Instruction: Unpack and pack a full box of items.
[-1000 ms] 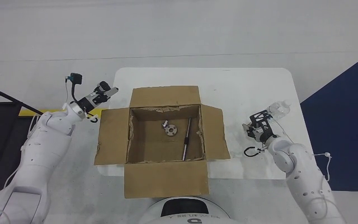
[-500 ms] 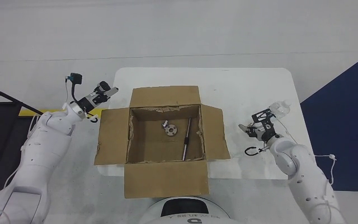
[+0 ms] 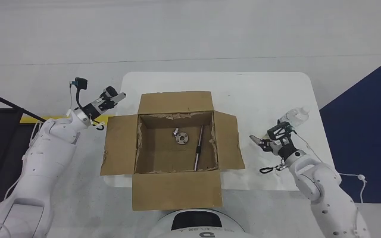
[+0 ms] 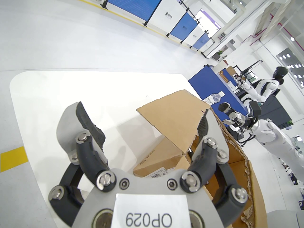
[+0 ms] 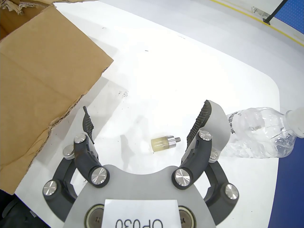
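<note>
Right gripper [image 5: 146, 110] is hovering wide open over the little stud [image 5: 165, 142] at the right of the top view, with the bottle [image 5: 256, 134] lying just beside it. Left gripper [image 4: 141, 115] is hanging open and empty by the upper-left corner of the box [image 3: 175, 146], which is sitting center frame. My worry: the stud's round, so an off-center pinch could roll it into the bottle.

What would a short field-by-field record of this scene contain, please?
box: cardboard box, flaps open, mid-table
inside box: round metal part and thin rod on its floor
loose on table: small cylinder with a threaded stud; clear plastic bottle lying on its side near the edge
left gripper: open, empty, by the box's far left corner
right gripper: open, empty, over the small cylinder, between box and bottle
</note>
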Motion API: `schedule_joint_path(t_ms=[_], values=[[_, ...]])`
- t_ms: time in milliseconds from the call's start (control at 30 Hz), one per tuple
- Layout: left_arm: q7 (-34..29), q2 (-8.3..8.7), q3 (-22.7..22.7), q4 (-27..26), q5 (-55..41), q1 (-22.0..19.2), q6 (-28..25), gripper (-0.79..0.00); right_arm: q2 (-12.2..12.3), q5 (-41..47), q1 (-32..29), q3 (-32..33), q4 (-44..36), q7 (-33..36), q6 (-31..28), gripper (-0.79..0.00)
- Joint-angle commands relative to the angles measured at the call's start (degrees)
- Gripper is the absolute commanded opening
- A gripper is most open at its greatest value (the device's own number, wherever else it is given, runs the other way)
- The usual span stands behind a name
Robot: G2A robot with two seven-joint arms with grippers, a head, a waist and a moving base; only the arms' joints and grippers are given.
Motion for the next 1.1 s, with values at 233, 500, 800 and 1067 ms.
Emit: schedule_joint_path(t_ms=[233, 500, 800, 1067], values=[[0.0, 0.00, 0.0, 0.0, 0.0, 0.0, 0.0, 0.000, -0.6, -6.2, 4.9, -10.4, -11.2, 1.1, -5.0, 0.000], [0.0, 0.00, 0.0, 0.0, 0.0, 0.0, 0.0, 0.000, -0.6, -6.2, 4.9, -10.4, -11.2, 1.1, -5.0, 0.000], [0.0, 0.00, 0.0, 0.0, 0.0, 0.0, 0.0, 0.000, -1.6, -15.8, 14.1, -24.2, -16.9, 8.0, -11.8, 0.000], [0.0, 0.00, 0.0, 0.0, 0.0, 0.0, 0.0, 0.000, -7.2, -17.1, 34.1, -46.2, -5.6, 28.2, -8.0, -0.037]])
